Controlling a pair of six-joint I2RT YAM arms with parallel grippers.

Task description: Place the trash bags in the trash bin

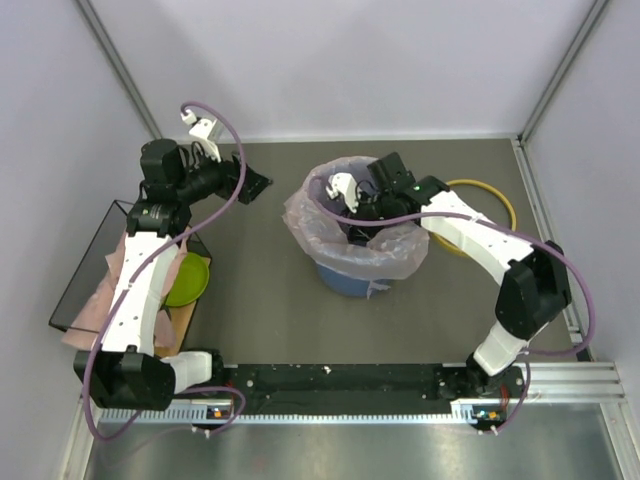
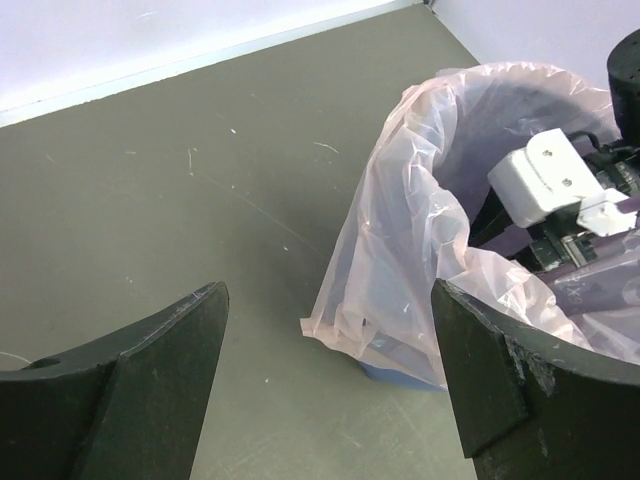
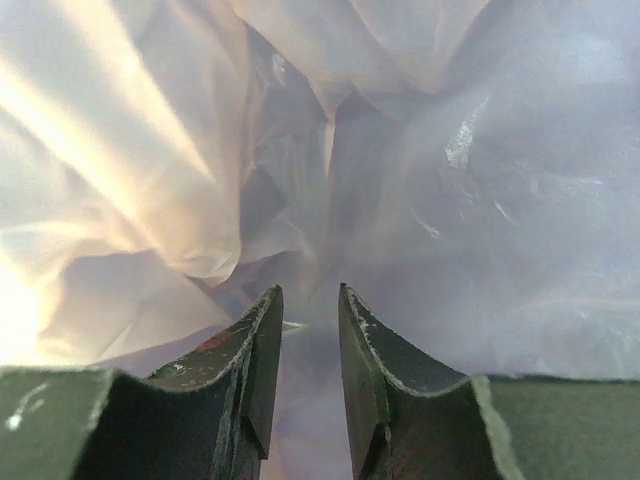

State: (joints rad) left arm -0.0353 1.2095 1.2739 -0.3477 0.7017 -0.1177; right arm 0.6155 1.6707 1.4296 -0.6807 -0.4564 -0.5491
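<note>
The blue trash bin (image 1: pixel 345 278) stands mid-table with a pale pink trash bag (image 1: pixel 310 215) draped in and over its mouth. The bag hangs down the bin's outside in the left wrist view (image 2: pixel 400 230), where the blue base (image 2: pixel 400 372) shows below it. My right gripper (image 1: pixel 364 222) reaches down inside the bin. In its wrist view (image 3: pixel 308 292) its jaws stand a narrow gap apart with only pink film around them. My left gripper (image 1: pixel 258 185) is wide open and empty, left of the bin, and points at it (image 2: pixel 328 290).
A loose yellow ring (image 1: pixel 480 183) lies on the table right of the bin. More pink bags (image 1: pixel 95 300) lie in a black wire basket (image 1: pixel 75 270) at the left, beside a green bowl (image 1: pixel 188 278). White walls close the back and sides.
</note>
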